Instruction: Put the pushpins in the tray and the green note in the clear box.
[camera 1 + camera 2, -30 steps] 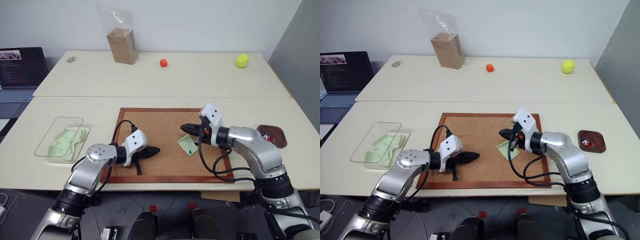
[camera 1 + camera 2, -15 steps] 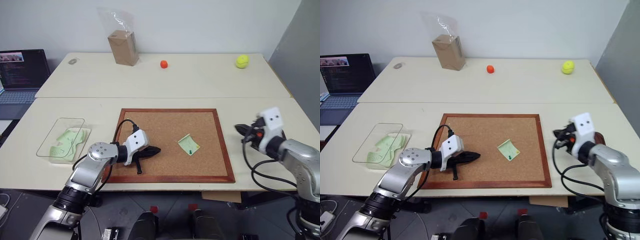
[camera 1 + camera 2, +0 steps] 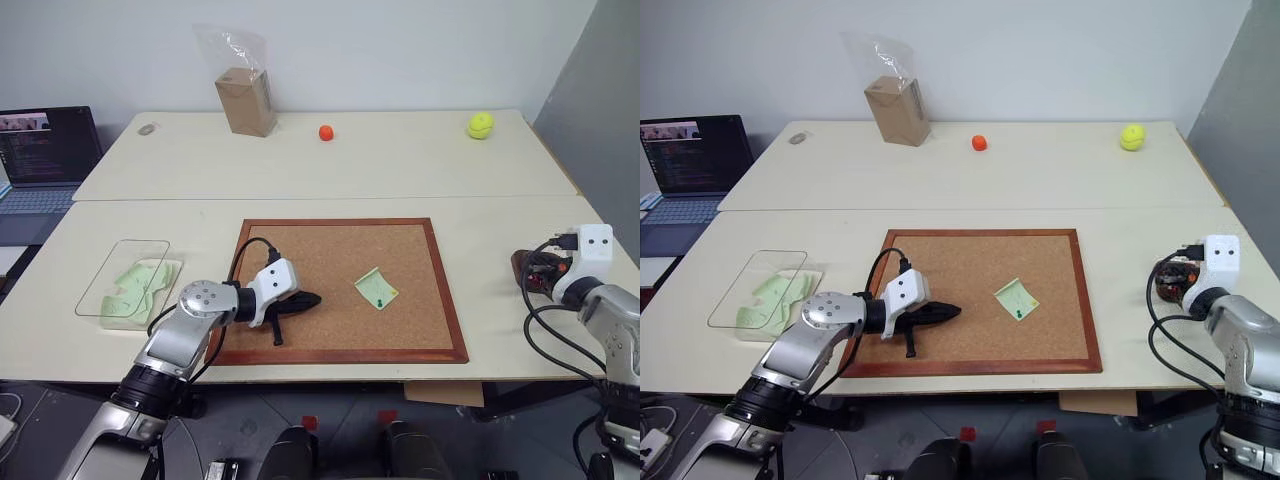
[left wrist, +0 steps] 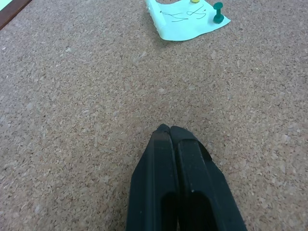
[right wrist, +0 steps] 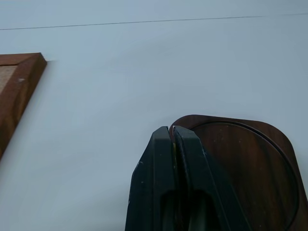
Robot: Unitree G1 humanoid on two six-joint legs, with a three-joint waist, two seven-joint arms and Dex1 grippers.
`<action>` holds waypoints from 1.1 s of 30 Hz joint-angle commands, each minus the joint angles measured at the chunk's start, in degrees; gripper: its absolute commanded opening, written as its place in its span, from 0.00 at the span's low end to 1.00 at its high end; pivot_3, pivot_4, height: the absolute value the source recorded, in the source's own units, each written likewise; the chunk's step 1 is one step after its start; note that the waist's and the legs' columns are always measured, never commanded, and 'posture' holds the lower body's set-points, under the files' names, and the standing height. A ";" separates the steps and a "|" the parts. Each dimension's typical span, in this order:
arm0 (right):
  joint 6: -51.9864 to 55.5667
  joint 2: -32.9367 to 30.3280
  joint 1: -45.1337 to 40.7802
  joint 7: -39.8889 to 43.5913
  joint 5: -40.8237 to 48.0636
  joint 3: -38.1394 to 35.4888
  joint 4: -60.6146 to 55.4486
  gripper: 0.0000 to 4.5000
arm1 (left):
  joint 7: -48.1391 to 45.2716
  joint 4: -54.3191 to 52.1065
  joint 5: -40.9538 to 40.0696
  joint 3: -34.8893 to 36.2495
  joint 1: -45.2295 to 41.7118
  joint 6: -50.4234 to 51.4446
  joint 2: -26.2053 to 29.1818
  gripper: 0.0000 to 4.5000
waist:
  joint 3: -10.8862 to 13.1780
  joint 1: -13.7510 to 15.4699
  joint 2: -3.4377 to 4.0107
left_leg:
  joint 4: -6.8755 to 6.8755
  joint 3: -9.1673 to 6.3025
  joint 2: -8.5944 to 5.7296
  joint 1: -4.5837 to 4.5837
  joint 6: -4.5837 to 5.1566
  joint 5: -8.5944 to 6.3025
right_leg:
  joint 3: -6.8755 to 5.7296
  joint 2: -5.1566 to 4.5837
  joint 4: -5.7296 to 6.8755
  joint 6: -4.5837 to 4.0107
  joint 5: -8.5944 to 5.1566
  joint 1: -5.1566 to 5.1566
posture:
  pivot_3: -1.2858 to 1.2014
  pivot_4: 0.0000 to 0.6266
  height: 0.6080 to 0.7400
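Green note (image 3: 376,288) is lying on cork board (image 3: 300,250) at bench front edge, two pushpins (image 4: 218,12) pinning it. Paper likely light, floppy; best nipped at curled corner. Left pincer (image 3: 308,300) shut, empty; right pincer (image 5: 171,132) shut over tray (image 5: 250,159), bench right edge. Clear box (image 3: 125,280) sitting near left edge.

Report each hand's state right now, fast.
Left hand: closed, holding nothing, over the cork board.
Right hand: closed at the tray; whether it holds a pushpin cannot be told.
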 commanded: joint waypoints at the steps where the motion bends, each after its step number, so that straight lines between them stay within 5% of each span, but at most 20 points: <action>1: -4.84 -1.73 -2.75 -0.66 -1.22 -0.84 4.62 0.01 | 0.77 2.84 3.29 -1.39 1.30 1.06 0.58 0.00 | 0.00 -0.01 0.00 | 0.00 -0.01 0.00 0.00 0.00 0.00 | -0.01 0.00 0.00 0.00 0.00 0.00 | 0.52 0.24 1.00; 5: -7.68 -2.29 -4.28 -0.69 -2.11 -0.44 9.64 0.01 | 1.12 2.14 3.26 -1.21 2.01 1.05 0.81 0.00 | -0.01 -0.02 0.01 | 0.00 0.04 0.01 0.01 0.01 0.00 | 0.00 0.00 0.00 0.00 0.00 0.00 | 0.52 0.24 1.00; 19: -11.35 -3.07 -5.32 -0.83 -2.63 -0.12 14.43 0.66 | 1.27 1.59 3.25 -0.82 2.23 1.18 0.94 0.00 | -0.01 -0.02 0.02 | -0.03 0.05 0.02 0.00 0.02 -0.01 | 0.01 0.01 -0.01 0.00 0.00 -0.01 | 0.52 0.24 1.00; 25: -11.95 -3.60 -1.73 7.79 1.66 1.96 2.67 0.66 | 1.08 1.86 3.25 -0.87 2.02 1.14 0.86 0.00 | 0.00 -0.01 0.05 | -0.03 0.05 0.02 -0.02 0.02 -0.01 | 0.01 0.01 -0.02 0.00 -0.01 -0.03 | 0.52 0.24 1.00; 33: -13.73 -5.11 6.27 25.16 6.51 16.13 -17.70 0.66 | 1.13 3.17 4.16 -1.61 1.02 1.55 0.81 0.00 | 0.00 -0.01 0.04 | -0.04 -0.21 0.05 -0.03 0.02 -0.01 | -0.05 0.03 -0.07 0.27 -0.16 0.00 | 0.52 0.24 1.00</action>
